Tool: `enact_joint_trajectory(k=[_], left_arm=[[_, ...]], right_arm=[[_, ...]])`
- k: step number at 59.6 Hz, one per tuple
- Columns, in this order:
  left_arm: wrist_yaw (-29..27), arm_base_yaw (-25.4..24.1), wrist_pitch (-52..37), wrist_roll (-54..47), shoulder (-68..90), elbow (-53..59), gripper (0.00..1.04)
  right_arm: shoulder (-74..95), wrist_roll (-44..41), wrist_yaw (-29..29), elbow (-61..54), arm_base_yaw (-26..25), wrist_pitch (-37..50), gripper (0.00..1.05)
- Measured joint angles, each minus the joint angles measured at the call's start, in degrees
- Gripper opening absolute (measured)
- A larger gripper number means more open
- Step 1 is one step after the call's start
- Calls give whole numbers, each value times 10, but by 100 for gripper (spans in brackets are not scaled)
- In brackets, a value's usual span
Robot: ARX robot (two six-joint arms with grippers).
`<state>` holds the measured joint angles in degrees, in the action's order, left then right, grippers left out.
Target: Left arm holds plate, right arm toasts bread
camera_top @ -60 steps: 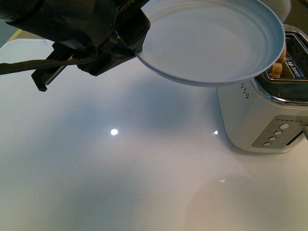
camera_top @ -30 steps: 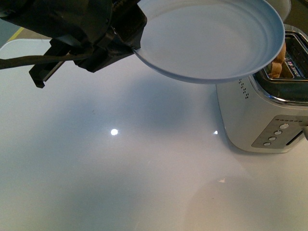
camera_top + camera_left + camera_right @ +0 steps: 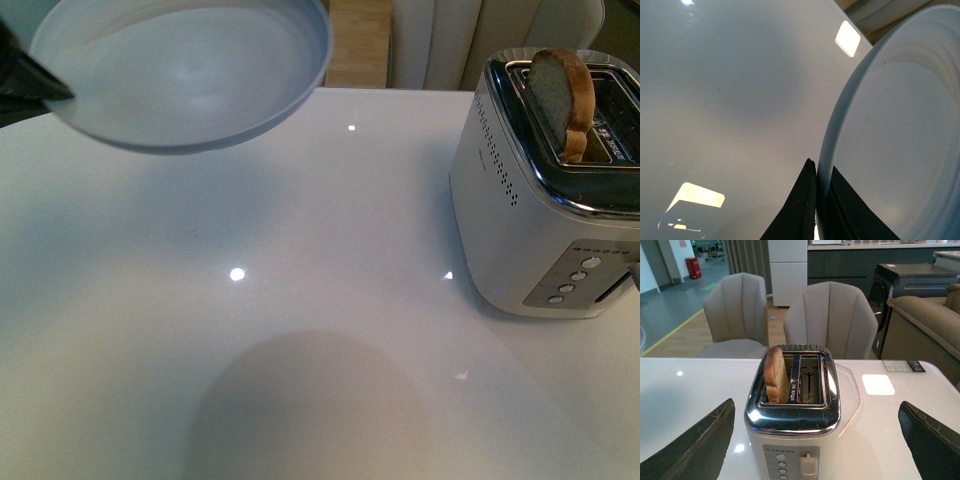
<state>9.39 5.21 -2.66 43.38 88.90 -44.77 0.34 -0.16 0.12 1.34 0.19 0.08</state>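
Note:
The pale blue-white plate (image 3: 190,70) hangs in the air at the upper left of the front view, clear of the table. My left gripper (image 3: 818,180) is shut on its rim (image 3: 827,150), one finger on each side; in the front view only a dark corner of the left arm (image 3: 20,85) shows at the left edge. The bread (image 3: 562,100) stands upright, popped up in a slot of the white and chrome toaster (image 3: 540,220) at the right. In the right wrist view the bread (image 3: 776,374) is in the left slot of the toaster (image 3: 792,415). My right gripper (image 3: 815,440) is open, fingers wide apart, some way off from the toaster.
The white glossy table (image 3: 300,330) carries the toaster. The toaster's lever (image 3: 807,464) and buttons face the right wrist camera. Two beige chairs (image 3: 832,320) stand behind the table's far edge. A sofa (image 3: 925,325) is further right.
The left arm has swung the plate away from over the toaster to the left. The bread, earlier mostly hidden by the plate, now shows standing in the slot.

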Motion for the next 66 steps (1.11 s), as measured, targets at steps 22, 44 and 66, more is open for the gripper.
enact_joint_trajectory(k=[22,44,66], left_arm=[[73,-163,-92,-130,70,57,3],[162,-274,-152,-241,200,61,3],[193,-329,-193,-301,331,31,3]], right_arm=[[0,0,0,0,0,0,96],[0,0,0,0,0,0,96],[0,0,0,0,0,0,96]])
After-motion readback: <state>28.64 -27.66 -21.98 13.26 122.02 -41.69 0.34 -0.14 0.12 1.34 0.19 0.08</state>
